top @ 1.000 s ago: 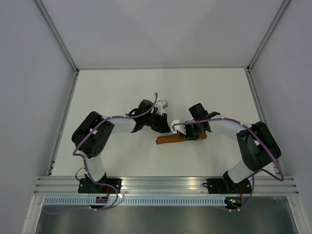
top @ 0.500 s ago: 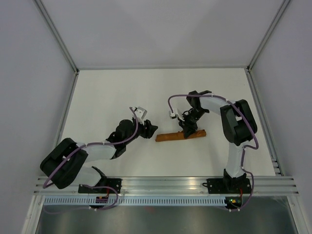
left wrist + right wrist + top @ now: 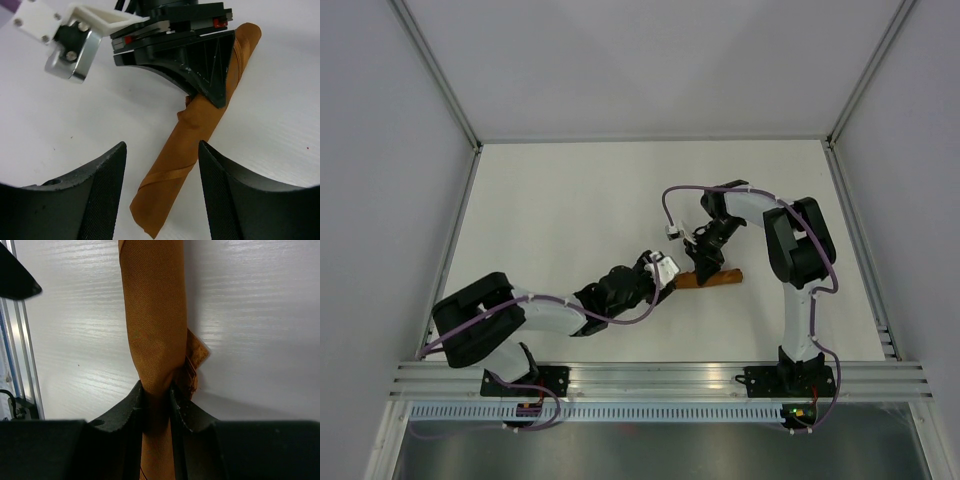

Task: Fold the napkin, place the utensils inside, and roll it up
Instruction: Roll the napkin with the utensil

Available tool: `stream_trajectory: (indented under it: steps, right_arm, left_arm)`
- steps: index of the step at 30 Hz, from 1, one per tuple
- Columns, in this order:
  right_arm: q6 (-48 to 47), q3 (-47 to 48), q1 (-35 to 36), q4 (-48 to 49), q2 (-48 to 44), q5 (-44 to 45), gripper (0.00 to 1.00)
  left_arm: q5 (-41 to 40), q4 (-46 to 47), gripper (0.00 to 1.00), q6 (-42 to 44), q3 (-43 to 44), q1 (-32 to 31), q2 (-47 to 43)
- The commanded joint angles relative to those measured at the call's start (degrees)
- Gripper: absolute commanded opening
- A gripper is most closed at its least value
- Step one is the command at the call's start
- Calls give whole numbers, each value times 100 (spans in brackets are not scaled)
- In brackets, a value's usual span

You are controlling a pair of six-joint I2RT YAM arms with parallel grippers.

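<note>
The rust-orange napkin (image 3: 725, 277) lies rolled into a slim tube on the white table, right of centre. The knife is hidden. My right gripper (image 3: 705, 268) is over the roll's middle; in the right wrist view it (image 3: 156, 390) is shut on the napkin (image 3: 155, 315), pinching the cloth narrow, with a loose flap to the right. My left gripper (image 3: 668, 278) is at the roll's left end. In the left wrist view it (image 3: 161, 165) is open, its fingers either side of the napkin's (image 3: 170, 170) near end without touching. The right gripper's black finger (image 3: 205, 75) presses the roll further along.
The white table (image 3: 570, 190) is bounded by grey walls and a metal frame. An aluminium rail (image 3: 660, 375) runs along the near edge, bearing both arm bases. The rail also shows in the right wrist view (image 3: 20, 340), at the left.
My left arm has risen and turned, bringing its open gripper up to the roll's left end. My right gripper has stayed on the roll while its arm folded back.
</note>
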Motion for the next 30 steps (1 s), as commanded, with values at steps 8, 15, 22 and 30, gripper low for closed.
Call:
stream_trajectory:
  steps: [8,15,22,30]
  right_arm:
    - [-191,-44,-34,241,612,571,12]
    - [-182,27,-78,179,673,553,12]
    - [-155,89,-87,153,718,553,12]
    - [-190,203,-87,30,823,544,12]
  left_arm:
    - [62,-300,66,1935,1006,-634,1197]
    - [151,-388,66,2243,1322,-757,1734]
    - [36,-590,67,2586,1569,-757,2182]
    - [554,-1764,52,2621,1990,-731,2410]
